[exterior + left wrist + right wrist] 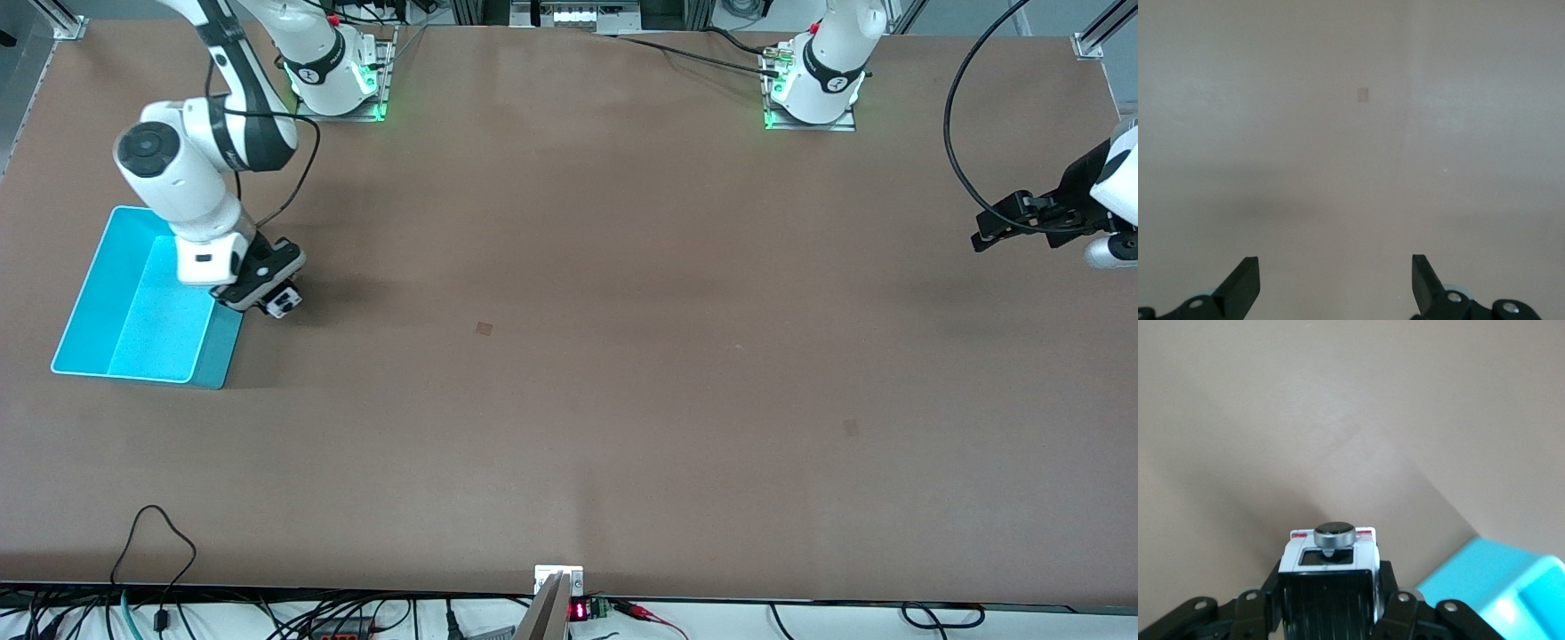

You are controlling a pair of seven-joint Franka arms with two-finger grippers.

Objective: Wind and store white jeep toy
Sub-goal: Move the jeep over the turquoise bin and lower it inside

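Note:
My right gripper (271,298) is shut on the white jeep toy (281,304) and holds it in the air just beside the turquoise bin's (98,302) wall that faces the table's middle. In the right wrist view the jeep (1330,560) sits between the fingers, black roof panel toward the camera, a grey spare wheel at its end, with a corner of the bin (1511,587) beside it. The bin looks empty. My left gripper (987,233) is open and empty, waiting in the air over the table's edge at the left arm's end; its fingertips (1245,283) show over bare table.
Two small darker square marks lie on the brown table, one near the middle (484,328) and one nearer the front camera toward the left arm's end (851,428). Cables run along the table's front edge (160,533).

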